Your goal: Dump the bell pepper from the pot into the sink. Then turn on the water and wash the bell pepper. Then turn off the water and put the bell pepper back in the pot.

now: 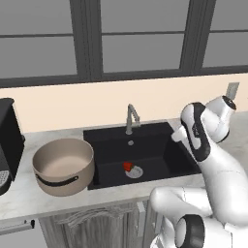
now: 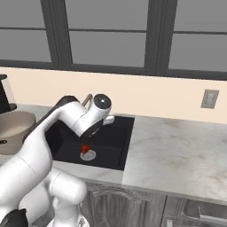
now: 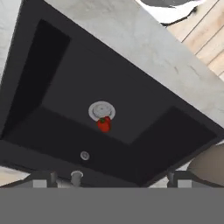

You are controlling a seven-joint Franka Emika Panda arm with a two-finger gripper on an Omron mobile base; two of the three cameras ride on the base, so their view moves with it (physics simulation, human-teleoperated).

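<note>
Above sink, R side: gripper (image 3: 109, 178), hanging over the basin, camera looking down into it.
Gripper state: just 2 small dark tips (image 3: 176, 179) at frame bottom, set wide apart; nothing betw them, holds nothing.
Arm: white shells, dark joints; wrist sits over sink's R edge in L base view.
Below gripper: sink (image 1: 160, 160) – 1 rectangular matte black basin, sloped walls, flat floor.
Drain: drain (image 3: 101, 110) – 1 round silver disc, mid floor.
Pepper: bell pepper (image 3: 104, 124) – 1 small, red, rounded, glossy; on sink floor, touching the drain's rim; also seen in base views (image 1: 128, 166).
Behind sink: faucet (image 1: 131, 117) – 1 slim grey metal, angled spout, no stream.
Further L of gripper: pot (image 1: 63, 166) – 1 big round beige-tan, pale inside, dark curved handle; upright on counter, just beside sink.
Counter: counter (image 2: 177, 155) – light marble, veined.
Far L: black appliance (image 1: 9, 140), 1, boxy, past the pot.
</note>
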